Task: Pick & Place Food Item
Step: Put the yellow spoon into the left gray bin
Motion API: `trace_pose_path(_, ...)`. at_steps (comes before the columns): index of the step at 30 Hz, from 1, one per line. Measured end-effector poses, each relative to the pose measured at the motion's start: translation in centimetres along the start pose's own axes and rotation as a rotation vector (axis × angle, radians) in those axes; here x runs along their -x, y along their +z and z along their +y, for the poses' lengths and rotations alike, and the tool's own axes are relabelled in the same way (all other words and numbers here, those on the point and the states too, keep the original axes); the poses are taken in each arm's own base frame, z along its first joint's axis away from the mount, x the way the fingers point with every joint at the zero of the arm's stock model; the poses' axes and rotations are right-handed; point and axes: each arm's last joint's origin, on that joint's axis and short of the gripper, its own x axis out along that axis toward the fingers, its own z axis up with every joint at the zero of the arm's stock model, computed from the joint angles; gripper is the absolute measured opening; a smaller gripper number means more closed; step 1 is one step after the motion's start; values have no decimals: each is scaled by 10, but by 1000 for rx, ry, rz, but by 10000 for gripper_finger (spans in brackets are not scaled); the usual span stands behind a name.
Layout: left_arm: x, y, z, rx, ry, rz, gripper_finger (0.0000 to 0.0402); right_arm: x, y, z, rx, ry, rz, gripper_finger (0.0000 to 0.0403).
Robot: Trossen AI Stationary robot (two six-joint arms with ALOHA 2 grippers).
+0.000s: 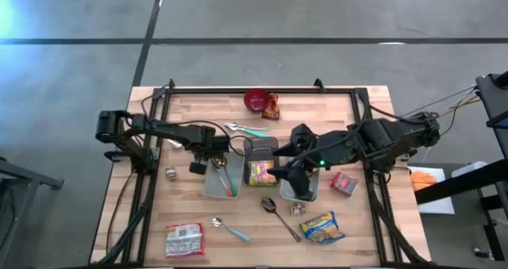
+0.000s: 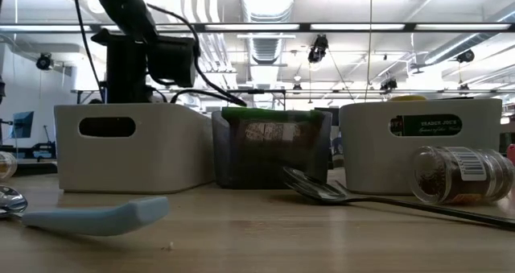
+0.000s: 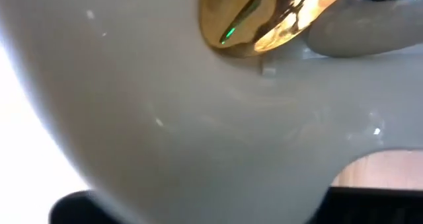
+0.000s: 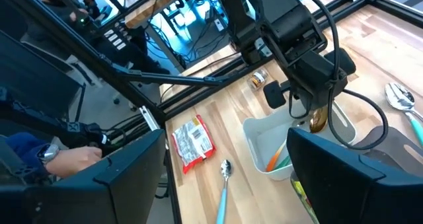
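Wooden bench under bright shop lights, and the left tool (image 1: 216, 159) is down in the left bin (image 1: 213, 186), fingers pinched together right at a gold spoon (image 3: 264, 16) against the bin's pale wall. Whether it actually has the spoon, I can't tell from here; the wrist view is all white wall with that gold bowl at the edge. No food in that tool.

Right tool (image 1: 286, 172) hangs with its fingers spread wide and empty, over the right bin (image 1: 311, 191). The nearest food, the yellow-green packet (image 1: 260, 173), lies just beside it, towards the left arm, in the dark middle tray (image 1: 263, 147) between the two bins. I'd call the right arm the nearer one.

Further out: a yellow snack bag (image 1: 322, 227), a red-and-white pack (image 1: 184, 240), a red box (image 1: 344, 183), a red bowl (image 1: 255, 100), loose spoons.
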Motion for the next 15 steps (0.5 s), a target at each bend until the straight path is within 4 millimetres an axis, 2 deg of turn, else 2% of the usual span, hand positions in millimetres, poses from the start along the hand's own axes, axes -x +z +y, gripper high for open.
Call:
trace_pose_path(5, 5, -2, 1, 9, 33, -12, 4, 3, 1, 0, -2, 2, -6, 312)
trace_pose_path(15, 25, -19, 2, 30, 41, -22, 2, 3, 1, 0, -2, 3, -7, 312)
